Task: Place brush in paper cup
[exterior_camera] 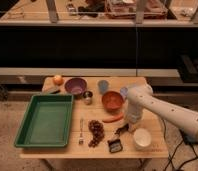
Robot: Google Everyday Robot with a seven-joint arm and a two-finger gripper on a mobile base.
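While the brush lies flat on the tabletop, near the front edge, the white arm reaches down over it and the claw hangs at the upper end of its black handle. The claw is clenched, but whether it is grasping the handle I cannot tell; the dark parts run together there. The brush head points toward the front edge, and the handle slants up and to the right. The paper cup stands upright just beside the brush, on its right and apart from it, with a white inside that looks empty.

My judgement is that the grasp is the step in hand and the placing is all to come. Several things could go wrong. The handle is slim and lies flat, so a closing slightly off line could catch nothing. It could also flick the brush sideways, toward the dark grapes on its left or off the front edge. Held by the far end of the handle, the wider head may droop and swing once lifted. The cup looks short, wide and light. A brush lowered against its rim, or let go while leaning, could tip it or shove it toward the tabletop's right edge. The arm also passes close to the red-orange strip and the brown bowl, which a wide swing might knock.
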